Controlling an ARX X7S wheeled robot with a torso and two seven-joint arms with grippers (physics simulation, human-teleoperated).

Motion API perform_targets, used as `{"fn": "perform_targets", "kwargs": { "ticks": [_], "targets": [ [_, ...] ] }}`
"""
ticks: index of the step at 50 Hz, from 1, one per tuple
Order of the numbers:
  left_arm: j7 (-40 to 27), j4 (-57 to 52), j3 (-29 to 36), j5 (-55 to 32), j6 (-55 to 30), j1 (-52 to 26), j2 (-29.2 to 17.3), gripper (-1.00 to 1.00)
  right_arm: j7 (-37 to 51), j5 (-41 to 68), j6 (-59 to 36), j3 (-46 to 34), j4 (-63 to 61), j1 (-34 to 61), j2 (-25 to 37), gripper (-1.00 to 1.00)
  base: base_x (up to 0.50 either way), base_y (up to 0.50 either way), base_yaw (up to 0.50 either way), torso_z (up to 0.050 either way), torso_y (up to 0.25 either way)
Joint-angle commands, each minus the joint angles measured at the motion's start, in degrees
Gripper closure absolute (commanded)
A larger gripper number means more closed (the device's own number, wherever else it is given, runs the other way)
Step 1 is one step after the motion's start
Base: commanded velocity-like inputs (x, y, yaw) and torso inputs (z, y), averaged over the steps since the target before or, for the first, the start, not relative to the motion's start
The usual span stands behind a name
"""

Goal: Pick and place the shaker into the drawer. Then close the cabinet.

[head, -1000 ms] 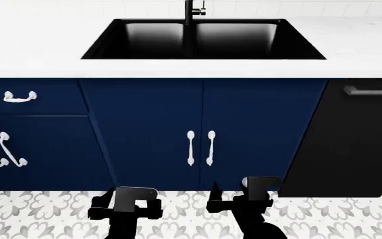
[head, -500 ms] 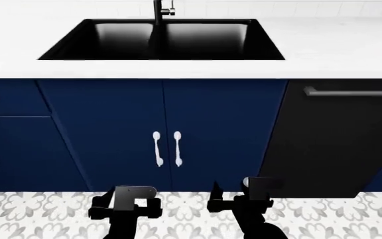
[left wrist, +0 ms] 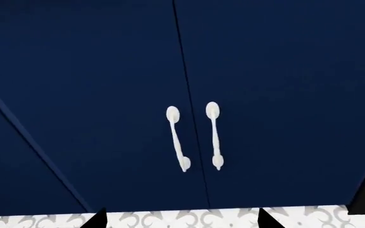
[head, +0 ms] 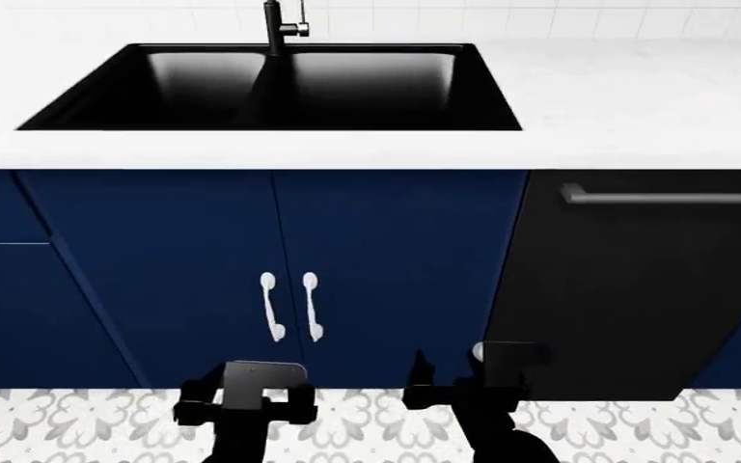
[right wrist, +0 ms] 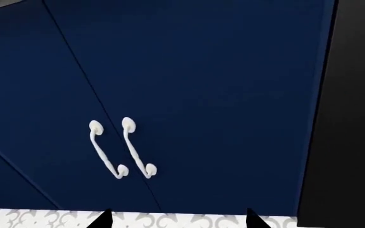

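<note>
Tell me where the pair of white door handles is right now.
In the head view, the white door handles sit left of centre on the navy cabinet, below the black sink and left of the black panel.

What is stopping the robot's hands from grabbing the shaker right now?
No shaker or open drawer shows in any view, so no blocker can be named. Both grippers, left and right, hang low over the patterned floor, facing the closed navy cabinet doors under the sink.
</note>
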State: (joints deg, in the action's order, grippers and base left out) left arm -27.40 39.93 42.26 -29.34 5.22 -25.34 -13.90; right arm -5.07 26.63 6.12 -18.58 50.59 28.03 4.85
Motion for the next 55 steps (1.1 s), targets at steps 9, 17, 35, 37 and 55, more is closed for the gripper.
{"fn": "perform_targets", "kwargs": {
  "ticks": [9,17,35,37,55],
  "targets": [
    [21.2,-14.6,-36.2,31.4,-13.0,10.3,12.5,-1.0,-3.6,-13.2,-6.0,14.6,-12.3,-4.4,-3.4,-1.0,0.0,0.0,0.0,0.0,0.0],
    [27.7,-55.0,-44.9,18.5,-43.8,-2.0,4.9,-1.0,3.6,-6.8,-58.8,16.9,-79.7,1.7,15.9,-1.0,0.0,0.0,0.0,0.0,0.0],
    [30.0,-82.2,-62.2,3.4,-80.5,-31.2,-4.3,-1.0,36.6,56.4,-95.4,19.3,-90.9,53.4,41.1,-1.0,0.0,0.0,0.0,0.0,0.0],
    [29.7,-83.1,-63.8,3.1,-81.3,-32.3,-4.6,-1.0,38.5,58.8,-95.1,17.6,-90.2,56.2,41.9,-1.0,0.0,0.0,0.0,0.0,0.0],
    [28.2,-80.9,-69.0,4.6,-79.5,-34.7,-6.9,-1.0,42.9,65.0,-92.1,9.5,-87.6,67.8,44.2,-1.0,0.31,-0.01,0.0,0.0,0.0]
  ]
}}
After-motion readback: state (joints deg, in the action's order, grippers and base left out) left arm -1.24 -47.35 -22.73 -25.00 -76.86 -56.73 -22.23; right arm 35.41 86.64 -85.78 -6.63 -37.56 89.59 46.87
